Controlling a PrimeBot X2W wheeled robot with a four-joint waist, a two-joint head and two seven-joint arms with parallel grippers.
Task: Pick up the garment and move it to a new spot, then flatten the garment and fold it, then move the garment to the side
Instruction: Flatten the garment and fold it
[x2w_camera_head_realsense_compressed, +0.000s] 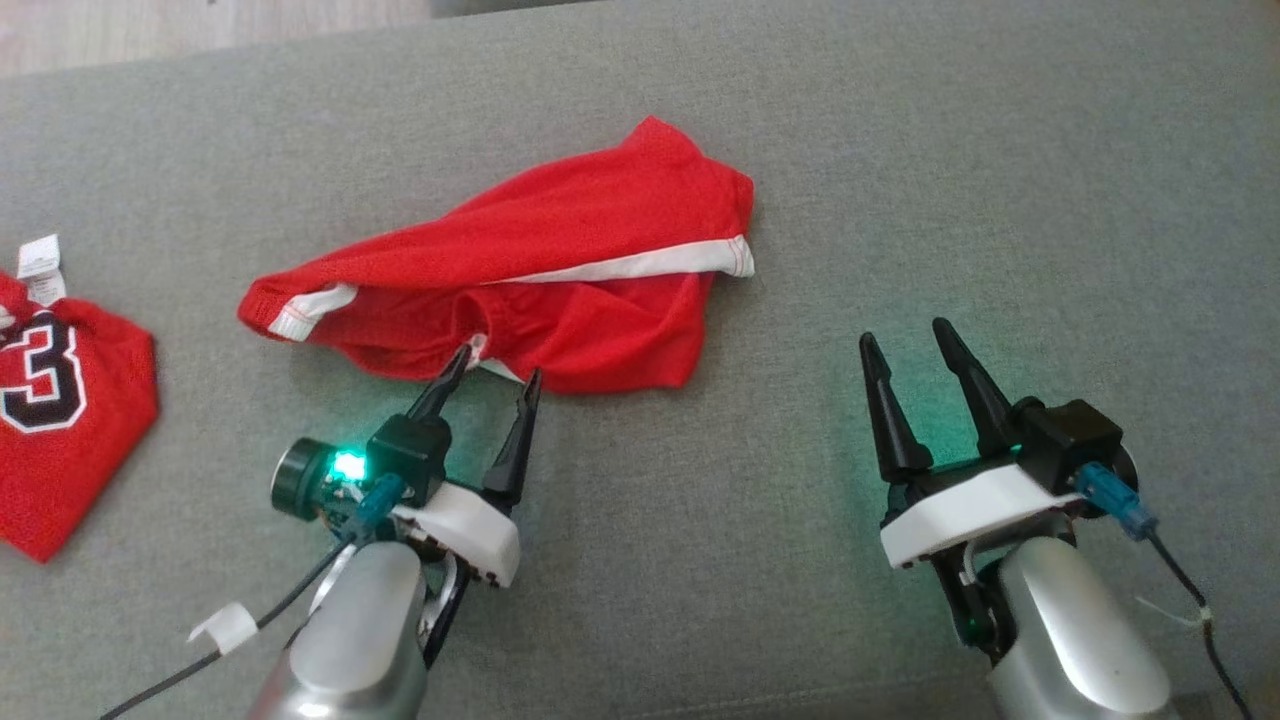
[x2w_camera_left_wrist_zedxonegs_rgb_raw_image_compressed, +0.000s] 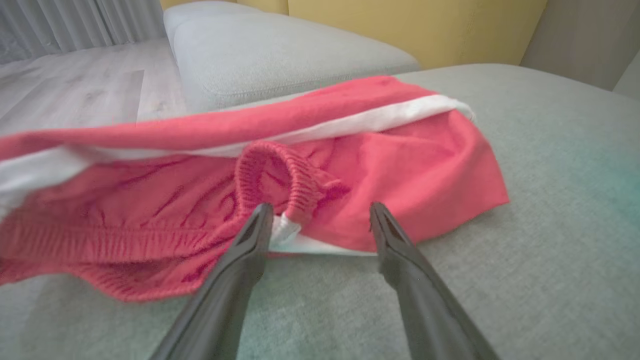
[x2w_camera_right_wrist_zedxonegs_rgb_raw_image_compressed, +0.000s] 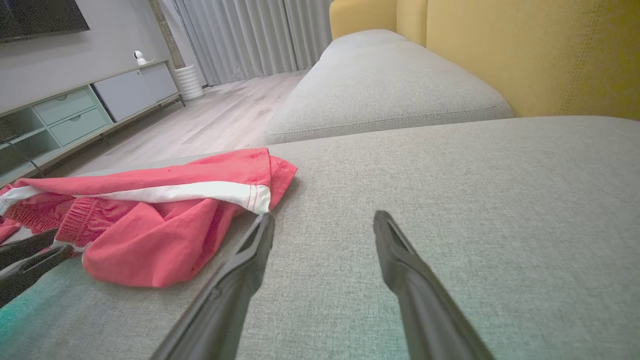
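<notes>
Writing shows at the far left of the head view: a red jersey bears a big black "3" edged in white, partly cut off by the frame. The print on its white tag is too small to read. Right of it, well apart, the red shorts lie crumpled near the middle of the grey cushion, with a white stripe along the side and the elastic waistband bunched at the near edge. The left gripper is spread wide and grasps nothing. Its tips sit at that near edge, either side of a loop of waistband. Further right, the right gripper is likewise spread and empty, over bare cushion beside the shorts' hem. Green light from both wrists tints the cushion. In the right wrist view, a dark screen, a pale cabinet, a wood floor, grey curtains and a yellow backrest show beyond.
</notes>
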